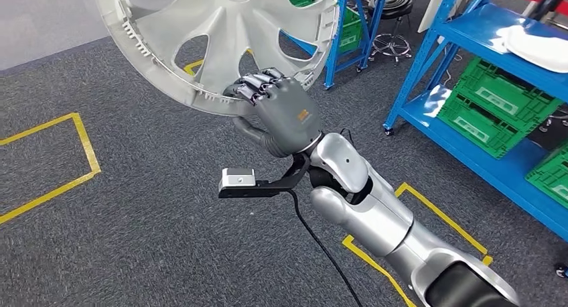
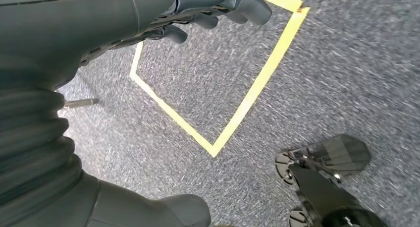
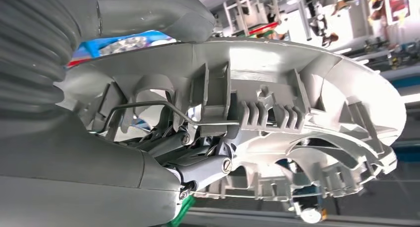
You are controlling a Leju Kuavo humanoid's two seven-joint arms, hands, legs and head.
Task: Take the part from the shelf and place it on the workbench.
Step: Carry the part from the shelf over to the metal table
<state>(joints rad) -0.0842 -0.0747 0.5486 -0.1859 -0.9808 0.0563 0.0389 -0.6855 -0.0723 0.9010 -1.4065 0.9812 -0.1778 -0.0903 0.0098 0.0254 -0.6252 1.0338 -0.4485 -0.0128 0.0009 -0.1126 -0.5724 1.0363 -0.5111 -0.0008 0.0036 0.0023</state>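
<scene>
The right hand [image 1: 285, 109] gripped the rim of the grey wheel cover [image 1: 221, 32], which rose just beyond its fingers. The left hand [image 2: 198, 11] hung empty, fingers open.

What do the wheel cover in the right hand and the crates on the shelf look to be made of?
Wheel cover: likely moulded plastic, matte silver-grey, with thin ribs and clips on its back, gripped by the right hand. Crates: likely rigid green plastic, latticed walls.

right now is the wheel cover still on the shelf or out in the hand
Out: the right hand grips the wheel cover by its rim, above the carpet, clear of the blue shelf.
</scene>
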